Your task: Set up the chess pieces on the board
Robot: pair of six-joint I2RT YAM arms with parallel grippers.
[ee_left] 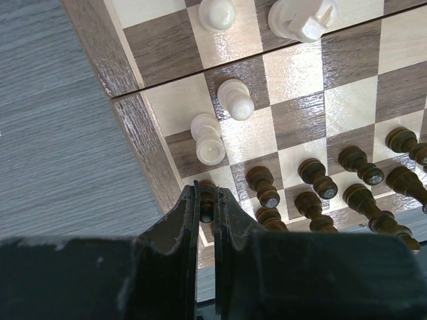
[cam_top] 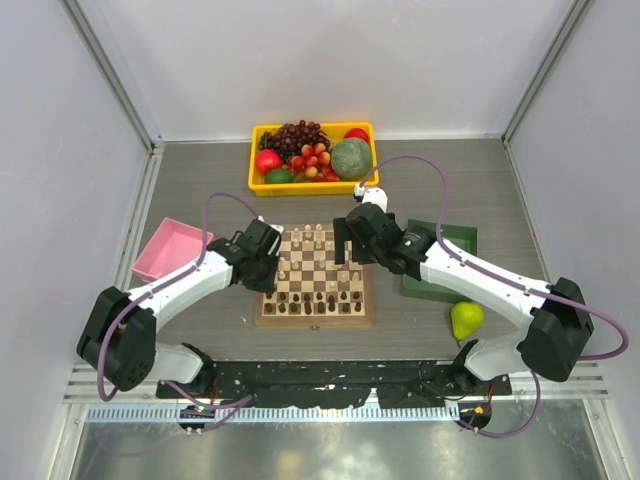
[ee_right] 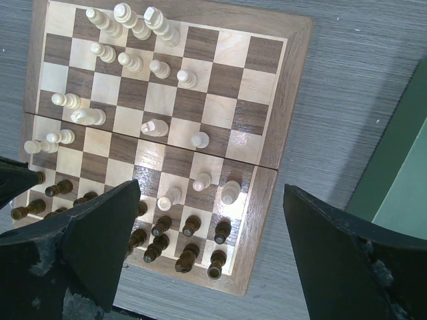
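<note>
The board [cam_top: 312,320] lies at mid-table between the arms. Cream-white chess pieces [ee_right: 130,23] fill its far rows, and a few stand loose in the middle. Dark brown chess pieces [ee_right: 190,227] line the two near rows. My left gripper [ee_left: 207,195] is over the board's near left corner [ee_left: 152,160]. It is shut on a dark brown pawn [ee_left: 207,205] that sits upright between the pads. Two white pieces [ee_left: 233,99] stand just beyond it. My right gripper [ee_right: 210,200] hovers open above the board's right half, holding nothing.
A yellow tray [cam_top: 258,158] of fruit sits at the back. To the left of the board is a pink tray [cam_top: 170,248], and to its right a green tray [cam_top: 445,262]. A green pear [cam_top: 465,318] lies by the right arm.
</note>
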